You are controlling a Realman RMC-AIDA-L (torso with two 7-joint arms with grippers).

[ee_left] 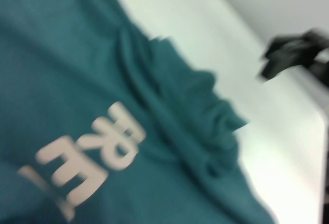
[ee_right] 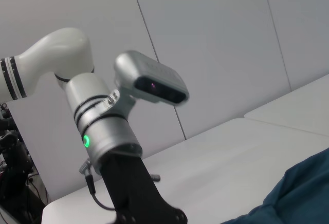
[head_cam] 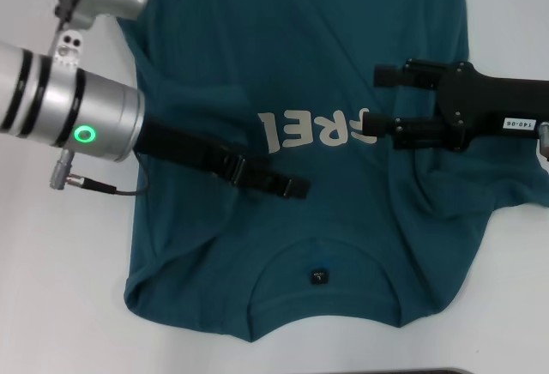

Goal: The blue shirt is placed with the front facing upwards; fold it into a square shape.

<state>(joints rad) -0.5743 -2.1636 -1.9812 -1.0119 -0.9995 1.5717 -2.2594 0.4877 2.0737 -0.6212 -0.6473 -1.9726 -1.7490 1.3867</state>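
The blue shirt (head_cam: 343, 65) lies spread front-up over the middle of the white table (head_cam: 51, 305), its collar and black neck label (head_cam: 318, 276) toward the near edge, and cream letters across the chest. The left gripper (head_cam: 287, 187) reaches in from the left side above the chest; whether its jaws are parted cannot be told. The right gripper (head_cam: 382, 98) hovers over the lettering from the right, jaws wide apart, holding nothing.
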